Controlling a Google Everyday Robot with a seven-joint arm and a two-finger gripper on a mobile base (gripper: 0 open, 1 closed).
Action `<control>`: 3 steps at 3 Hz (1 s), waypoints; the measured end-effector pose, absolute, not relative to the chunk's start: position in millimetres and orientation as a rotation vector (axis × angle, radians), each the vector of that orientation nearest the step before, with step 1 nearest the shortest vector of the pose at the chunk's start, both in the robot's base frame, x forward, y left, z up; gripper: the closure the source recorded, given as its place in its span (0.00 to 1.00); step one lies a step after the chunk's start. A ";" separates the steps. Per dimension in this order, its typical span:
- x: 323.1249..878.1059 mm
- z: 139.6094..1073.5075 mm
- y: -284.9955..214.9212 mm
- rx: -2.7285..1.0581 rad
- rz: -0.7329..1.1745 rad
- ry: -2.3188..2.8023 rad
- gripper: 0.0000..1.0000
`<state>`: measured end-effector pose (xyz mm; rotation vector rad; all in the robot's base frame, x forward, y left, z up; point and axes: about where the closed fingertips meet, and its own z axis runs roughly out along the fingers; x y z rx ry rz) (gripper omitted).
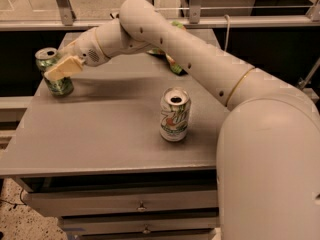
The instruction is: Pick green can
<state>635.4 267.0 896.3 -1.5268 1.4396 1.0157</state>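
The green can (59, 85) stands upright at the far left edge of the grey table (100, 134); it has a light-green patterned body and a silver top. My gripper (62, 67) reaches in from the right, its tan tip lying across the can's upper body, level with the can. The tip hides part of the can, and I cannot tell whether it touches it. My white arm (200, 64) stretches from the lower right across the table's back.
A white can (175, 115) with a green and red logo stands open-topped near the table's middle front. A green snack bag (175, 66) lies at the back, mostly hidden by my arm. Drawers (140, 204) sit below the tabletop. A railing runs behind the table.
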 end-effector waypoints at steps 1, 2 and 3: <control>633.5 893.8 265.1 -1.486 1.032 1.457 0.64; 633.7 894.2 255.8 -1.433 1.039 1.473 0.87; 632.4 904.3 235.5 -1.354 1.041 1.474 1.00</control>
